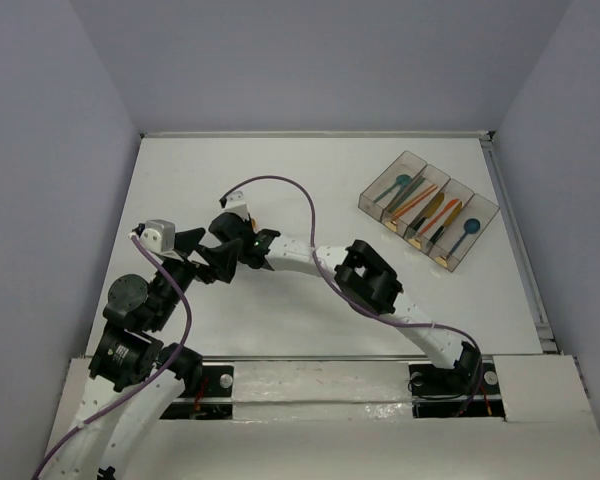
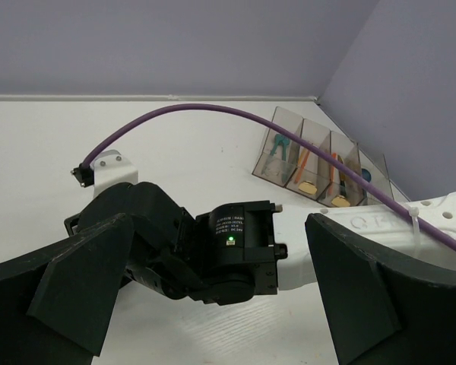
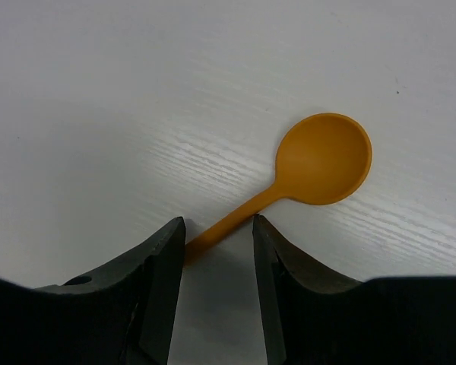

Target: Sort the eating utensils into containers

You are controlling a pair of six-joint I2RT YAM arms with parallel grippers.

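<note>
I see R gripper (image 3: 217, 228) fingers parted astride orange spoon (image 3: 323, 158) handle on white woodgrain table (image 3: 99, 91); L gripper (image 2: 216, 251) spread wide; grey-lilac walls (image 1: 330, 60) encl. it.

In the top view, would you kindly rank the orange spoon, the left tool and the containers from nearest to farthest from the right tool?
1. the orange spoon: its handle lies between the open fingers of the right tool.
2. the left tool: close beside it, on its near-left side.
3. the containers: well away, at the table's far right.
</note>
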